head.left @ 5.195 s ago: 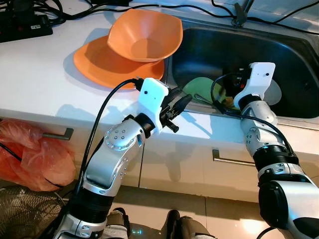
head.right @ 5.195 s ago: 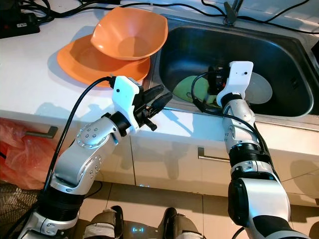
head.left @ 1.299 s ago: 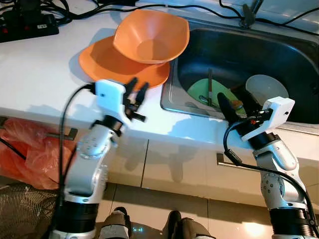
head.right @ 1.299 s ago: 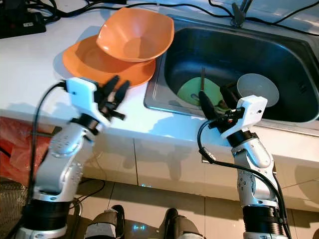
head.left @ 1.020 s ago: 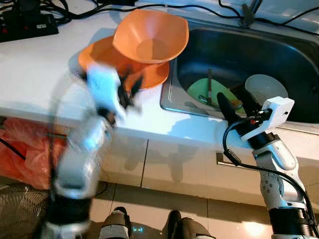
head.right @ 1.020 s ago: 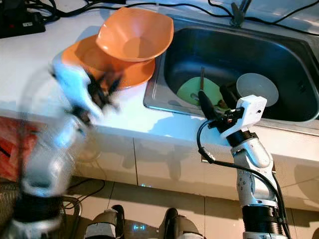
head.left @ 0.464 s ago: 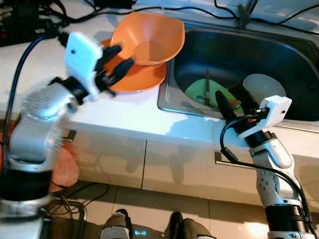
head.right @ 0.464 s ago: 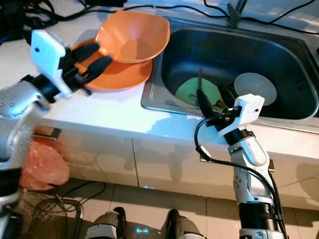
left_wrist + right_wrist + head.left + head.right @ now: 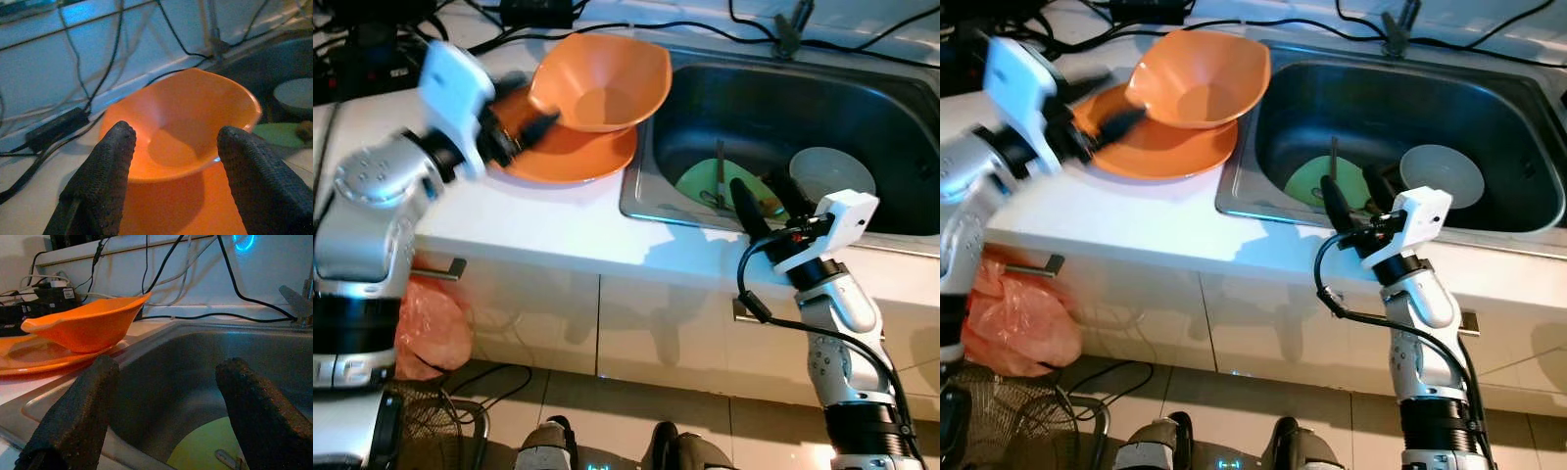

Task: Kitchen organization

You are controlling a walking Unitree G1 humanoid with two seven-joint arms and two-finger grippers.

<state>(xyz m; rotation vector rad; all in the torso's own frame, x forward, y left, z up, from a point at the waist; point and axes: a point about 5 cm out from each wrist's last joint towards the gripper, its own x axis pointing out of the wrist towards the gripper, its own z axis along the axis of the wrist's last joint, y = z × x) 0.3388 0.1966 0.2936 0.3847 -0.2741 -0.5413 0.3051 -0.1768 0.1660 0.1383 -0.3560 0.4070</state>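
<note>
- Stainless steel sink (image 9: 862,211): round green plate (image 9: 705,182) and grey bowl (image 9: 832,171) lie just beyond the right gripper (image 9: 756,204), jaws wide and empty; judged uncleared.
- Deep orange plastic bowl (image 9: 183,122) on flat orange plate (image 9: 570,157): straight ahead of the left gripper (image 9: 173,142), jaws wide, nothing held.
- Utensils on the green plate indistinct.

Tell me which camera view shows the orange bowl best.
The left wrist view: the orange bowl sits centered between the left tool's fingers, its whole inside visible. The eye views show it from above, resting on the orange plate beside the sink. The right wrist view catches it side-on, farther away.
</note>
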